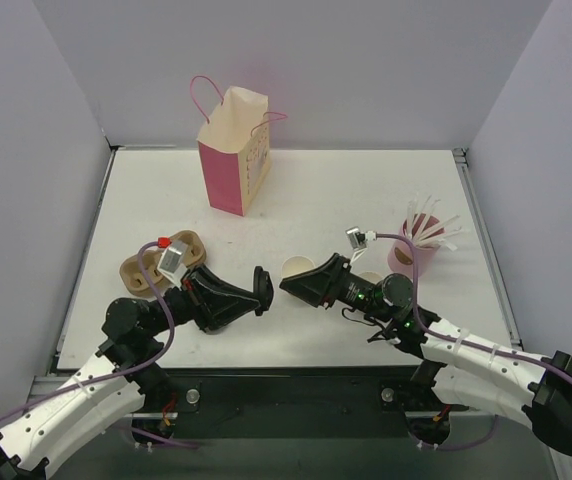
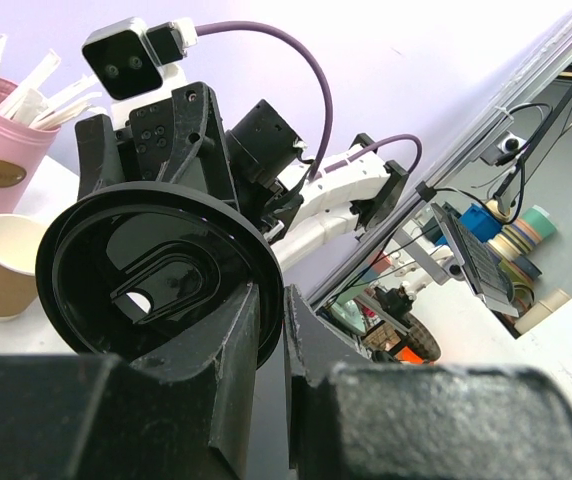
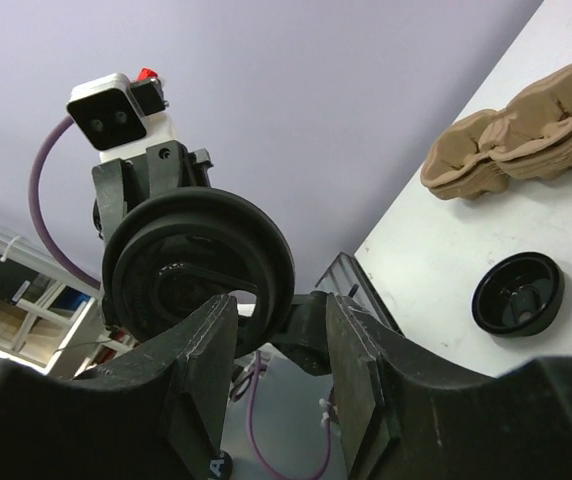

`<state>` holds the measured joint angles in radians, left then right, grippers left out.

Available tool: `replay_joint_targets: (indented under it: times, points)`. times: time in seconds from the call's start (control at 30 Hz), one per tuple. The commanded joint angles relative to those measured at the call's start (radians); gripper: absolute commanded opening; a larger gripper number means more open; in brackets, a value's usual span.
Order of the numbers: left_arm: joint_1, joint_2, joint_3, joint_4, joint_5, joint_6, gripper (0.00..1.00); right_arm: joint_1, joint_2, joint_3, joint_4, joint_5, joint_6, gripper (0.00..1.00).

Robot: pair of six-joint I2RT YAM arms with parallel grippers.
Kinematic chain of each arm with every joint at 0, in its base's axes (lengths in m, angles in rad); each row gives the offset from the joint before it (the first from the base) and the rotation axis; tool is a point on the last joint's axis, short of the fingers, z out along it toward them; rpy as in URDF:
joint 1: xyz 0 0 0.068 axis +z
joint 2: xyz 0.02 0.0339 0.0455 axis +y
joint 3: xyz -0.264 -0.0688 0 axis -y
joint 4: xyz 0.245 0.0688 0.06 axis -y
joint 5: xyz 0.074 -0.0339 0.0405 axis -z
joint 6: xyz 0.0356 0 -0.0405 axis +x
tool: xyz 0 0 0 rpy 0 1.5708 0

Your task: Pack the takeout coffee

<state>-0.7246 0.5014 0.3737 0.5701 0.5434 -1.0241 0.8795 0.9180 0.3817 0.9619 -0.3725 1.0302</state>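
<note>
No cup with a lid on it shows in any view. My left gripper is shut on the rim of a loose black lid and holds it upright above the table; its jaws pinch the lid. My right gripper is open and empty and faces that lid from the right. In the right wrist view the lid sits just off the open fingertips. A brown cup without a lid stands just behind the grippers and shows in the left wrist view.
A paper bag with a pink side stands at the back. Brown cup carriers lie at left, a second black lid near them. A pink cup of stirrers and another brown cup stand at right.
</note>
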Motion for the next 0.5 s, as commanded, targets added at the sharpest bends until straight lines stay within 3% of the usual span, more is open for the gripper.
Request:
replay_joint_targets:
  times: [0.0, 0.47]
  points:
    - [0.002, 0.008, -0.005, 0.099, 0.009, 0.001, 0.23, 0.019, 0.016, 0.028, 0.165, -0.013, 0.06, 0.41]
    - [0.002, 0.028, -0.019, 0.155, 0.009, -0.011, 0.21, 0.078, 0.062, 0.051, 0.161, 0.004, 0.059, 0.36]
